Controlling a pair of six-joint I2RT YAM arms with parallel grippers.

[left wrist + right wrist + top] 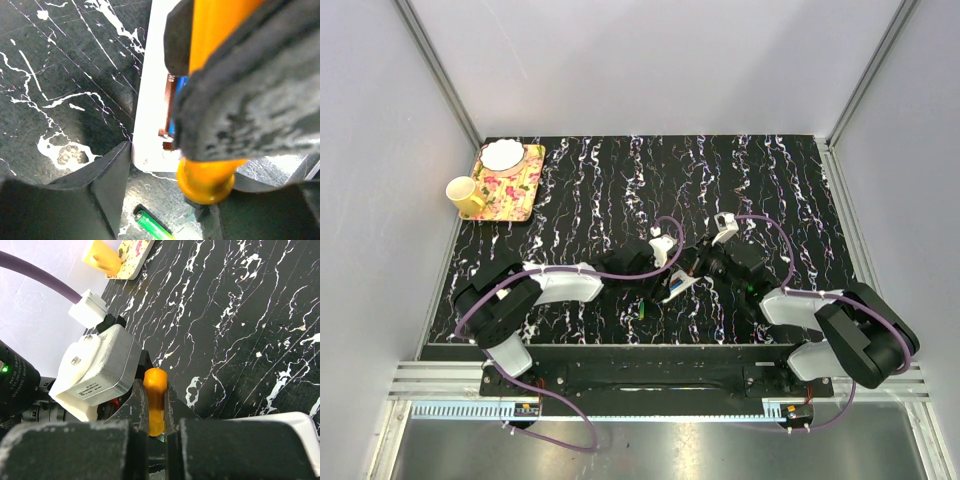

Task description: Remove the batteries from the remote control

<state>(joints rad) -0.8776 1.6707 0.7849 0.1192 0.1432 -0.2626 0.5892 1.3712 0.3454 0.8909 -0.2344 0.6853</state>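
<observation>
The white remote control (677,286) lies at the table's middle front. In the left wrist view (150,100) its open compartment shows a blue battery (179,107). My left gripper (175,170) straddles the remote's end, its left finger (107,190) touching the remote's corner; the other finger is in view. My right gripper (155,387) is shut on an orange stick (155,377), which reaches over the compartment (205,180). A green battery (152,225) lies loose on the table beside the remote (644,310). The grippers (665,262) (705,262) meet over the remote.
A floral tray (510,185) with a white bowl (503,155) sits at the back left, a yellow cup (465,193) beside it. The left wrist's white camera housing (95,370) is close beside my right fingers.
</observation>
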